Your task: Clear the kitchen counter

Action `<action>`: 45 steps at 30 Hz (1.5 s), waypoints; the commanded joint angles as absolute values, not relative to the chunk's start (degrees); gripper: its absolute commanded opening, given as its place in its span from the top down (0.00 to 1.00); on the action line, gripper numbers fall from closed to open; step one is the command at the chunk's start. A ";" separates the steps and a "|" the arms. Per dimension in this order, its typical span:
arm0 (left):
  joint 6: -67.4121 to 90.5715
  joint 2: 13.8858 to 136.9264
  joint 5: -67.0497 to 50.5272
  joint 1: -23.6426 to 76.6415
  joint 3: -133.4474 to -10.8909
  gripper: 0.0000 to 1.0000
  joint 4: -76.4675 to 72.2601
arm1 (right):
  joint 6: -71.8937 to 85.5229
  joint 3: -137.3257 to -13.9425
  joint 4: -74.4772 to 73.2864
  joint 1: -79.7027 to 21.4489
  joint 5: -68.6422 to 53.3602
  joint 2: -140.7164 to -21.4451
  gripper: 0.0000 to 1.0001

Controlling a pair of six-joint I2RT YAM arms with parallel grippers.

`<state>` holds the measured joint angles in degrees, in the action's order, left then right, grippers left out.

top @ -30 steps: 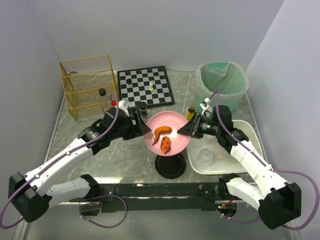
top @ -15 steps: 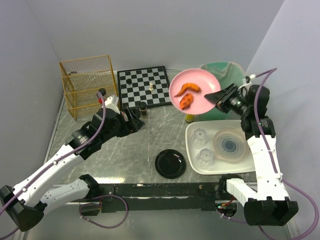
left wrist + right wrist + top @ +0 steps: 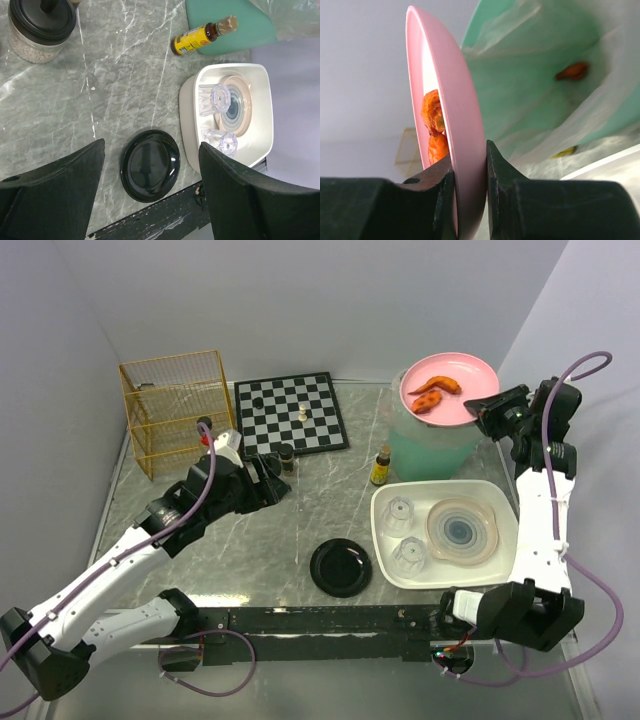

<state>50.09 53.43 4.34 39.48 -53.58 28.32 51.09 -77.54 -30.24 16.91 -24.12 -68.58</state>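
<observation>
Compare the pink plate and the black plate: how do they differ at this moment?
The pink plate is held in the air, its rim clamped by the right gripper above the green bin; the black plate lies flat on the counter beside the white tray. The pink plate carries two orange food pieces; the black plate is empty. Both are round, shallow dishes.

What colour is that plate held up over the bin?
The plate is plain pink, clearest in the top view.
</observation>
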 commanded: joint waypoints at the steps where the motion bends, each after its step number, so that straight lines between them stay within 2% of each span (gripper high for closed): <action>1: 48.16 54.14 2.29 38.85 -53.09 0.20 25.67 | 47.65 -83.67 -29.44 17.93 -18.65 -70.22 1.00; 11: 45.97 56.16 -0.26 37.62 -53.88 0.21 24.79 | 38.33 -87.45 -28.57 17.84 -8.00 -76.02 1.00; 20: 45.00 57.04 -2.90 36.56 -53.61 0.23 23.47 | 29.45 -87.80 -23.56 17.14 -8.44 -78.22 1.00; 33: 44.47 56.25 -3.43 35.68 -52.38 0.24 23.56 | 9.52 -88.51 -16.44 3.53 8.33 -78.31 1.00; 45: 44.65 56.16 -4.48 35.24 -51.06 0.25 22.50 | -11.58 -83.93 -6.68 -6.41 24.59 -75.32 1.00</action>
<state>45.65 56.82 -2.90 35.55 -51.51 24.88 -1.30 -83.15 -16.43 -2.68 16.12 -77.78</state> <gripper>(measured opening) 0.760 0.263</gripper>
